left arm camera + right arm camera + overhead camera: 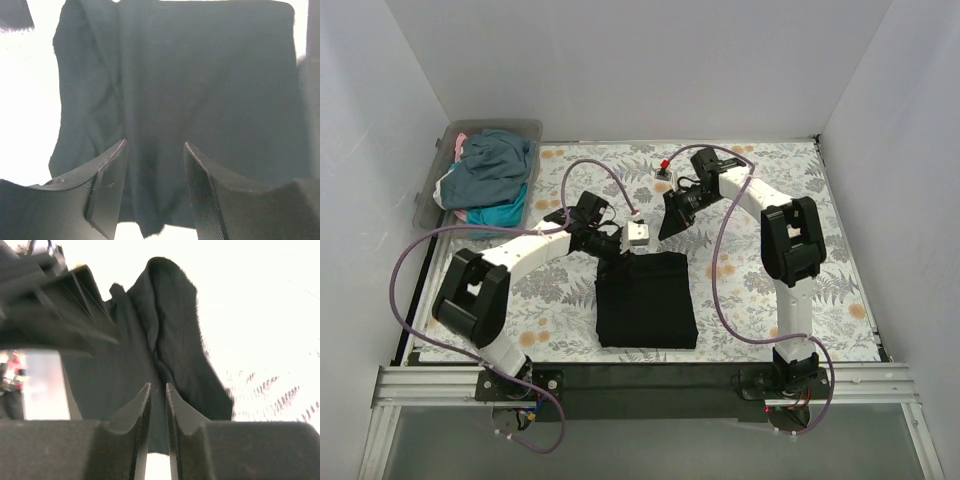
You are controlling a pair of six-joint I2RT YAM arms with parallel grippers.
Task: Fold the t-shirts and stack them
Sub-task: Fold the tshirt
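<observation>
A black t-shirt (645, 300) lies folded into a rectangle on the floral table covering, in the middle near the front. My left gripper (618, 247) hovers at its far left corner. In the left wrist view that gripper (155, 150) stands open over the black t-shirt (200, 75), with nothing between its fingers. My right gripper (670, 225) hangs just beyond the shirt's far edge. In the right wrist view its jaws (157, 386) stand a narrow gap apart, with the black t-shirt (175, 330) and a raised fold lying behind them, not pinched.
A clear plastic bin (535, 130) at the back left holds slate-blue, teal and pink t-shirts (495, 165). A small red-topped camera (664, 170) sits on my right gripper. White walls close in three sides. Purple cables loop over both arms.
</observation>
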